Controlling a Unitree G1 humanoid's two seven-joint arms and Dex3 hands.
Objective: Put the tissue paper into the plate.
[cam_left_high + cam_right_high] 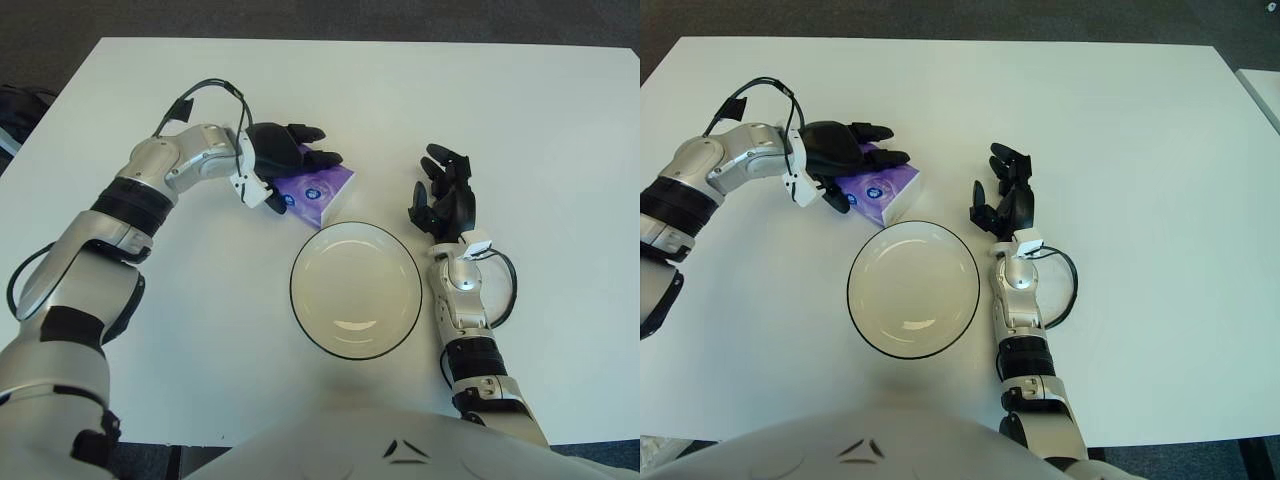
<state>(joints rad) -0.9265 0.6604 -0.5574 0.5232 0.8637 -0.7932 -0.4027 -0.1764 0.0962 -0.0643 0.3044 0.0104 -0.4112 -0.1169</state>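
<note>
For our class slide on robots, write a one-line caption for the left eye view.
Left hand closes over the purple tissue pack beside the empty plate; right hand idles open right of it.

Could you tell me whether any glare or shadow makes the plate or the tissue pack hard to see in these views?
Left eye view: only a small bright glint low inside the plate; the left hand covers part of the tissue pack. Right eye view: the same glint, soft shadows, both readable.
</note>
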